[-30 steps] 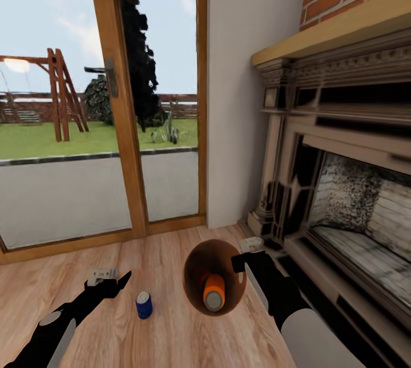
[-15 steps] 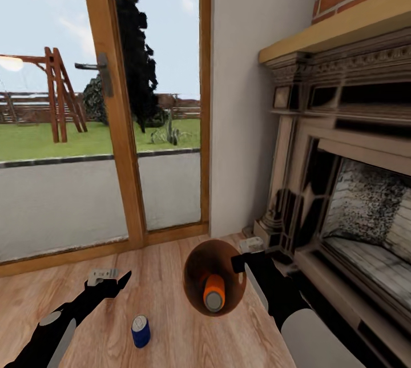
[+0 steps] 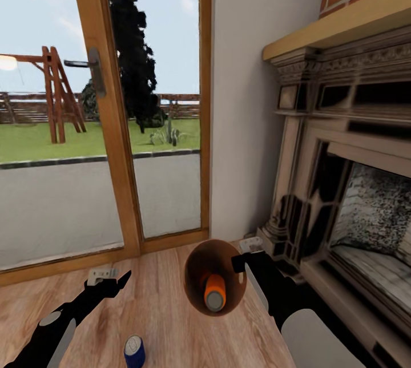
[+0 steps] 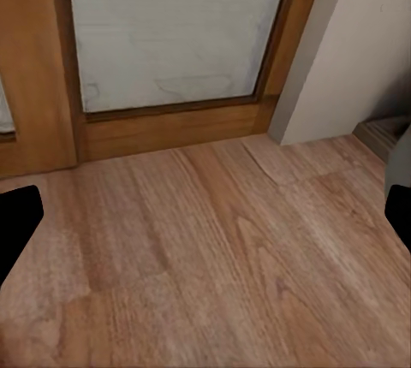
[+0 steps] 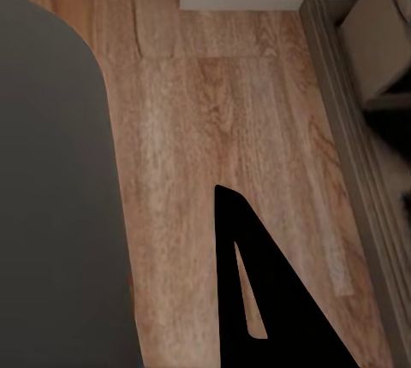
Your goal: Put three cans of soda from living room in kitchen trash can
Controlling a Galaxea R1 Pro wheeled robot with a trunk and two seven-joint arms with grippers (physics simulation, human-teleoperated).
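The right gripper (image 3: 244,261) clamps the rim of the round bin with the glossy coppery-brown inside (image 3: 197,274), carried tipped so its mouth faces the head camera. An orange soda can with a silvery top (image 3: 214,292) lies inside it. A dark blue soda can (image 3: 134,352) stands on the light wood floor (image 3: 165,322), near the lower edge of the head view, below the left gripper (image 3: 114,283), which hangs above the boards with nothing in it; in the left wrist view its dark fingers (image 4: 19,218) stand wide apart.

The blue can looks like the next pickup. To do it well, the left arm should drop straight over the can, fingers straddling its sides, and close at mid-height. The bin should stay steady so the orange can does not roll out.

The wood-framed glass door (image 3: 108,145) and grey-beige ornate fireplace (image 3: 342,185) stand ahead.
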